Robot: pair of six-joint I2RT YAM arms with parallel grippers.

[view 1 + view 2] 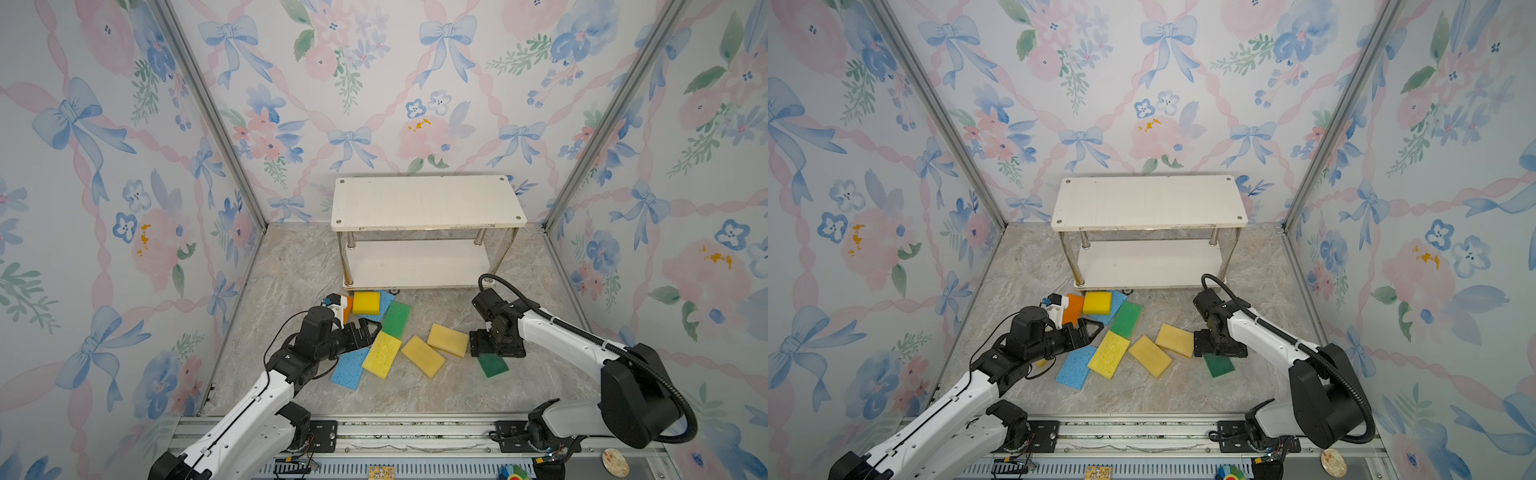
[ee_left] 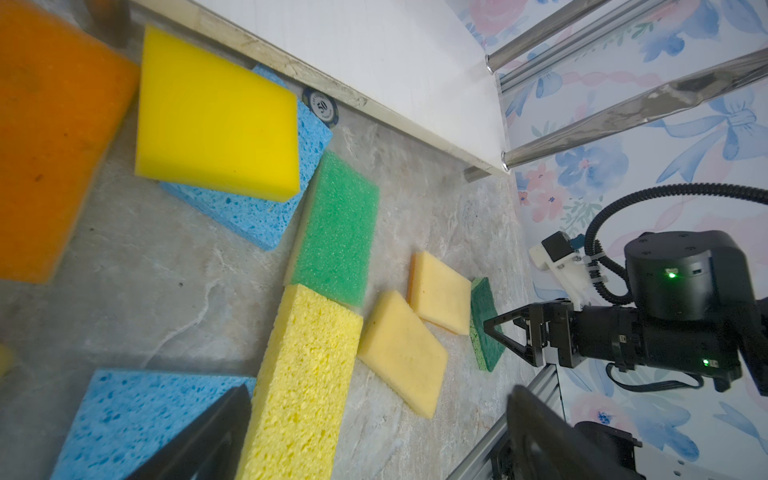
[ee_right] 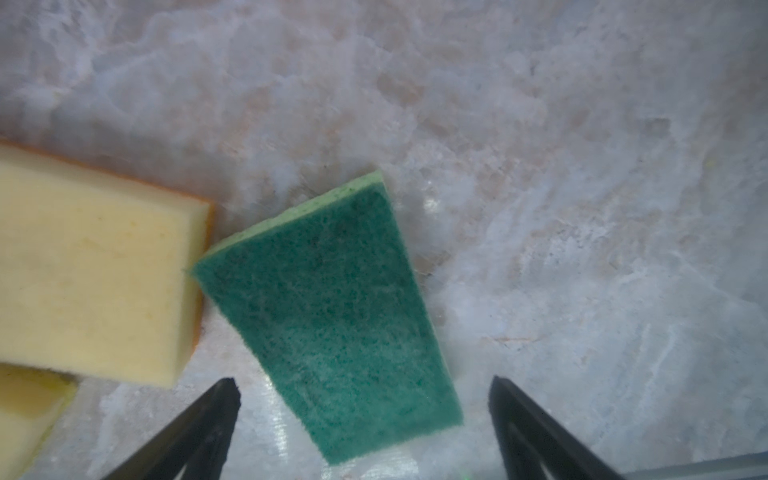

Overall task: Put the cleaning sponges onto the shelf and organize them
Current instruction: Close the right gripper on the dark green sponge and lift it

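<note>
Well, the right gripper is hovering over the dark green sponge, jaws standing fully wide and holding nothing, a finger on either side of its near end. The left gripper is gaping just as wide and empty above the porous yellow sponge and the blue sponge beside it. Every sponge I can see is lying on the marbled floor; the shelf by the back wall is carrying none yet.

What is worrying me is how thin and flat that green one is lying. The fingers could be scraping the floor or sliding over its scouring face instead of pinching it. Its corner seems to be touching the tan sponge, so a closing jaw may be dragging that neighbour along.

Toward the shelf, a bright yellow sponge is leaning on a second blue sponge, with an orange sponge and a light green sponge crowding the front of the lower board — right where a low approach would be going. A poker chip is sitting under that edge, and the chrome legs are narrowing the opening.
</note>
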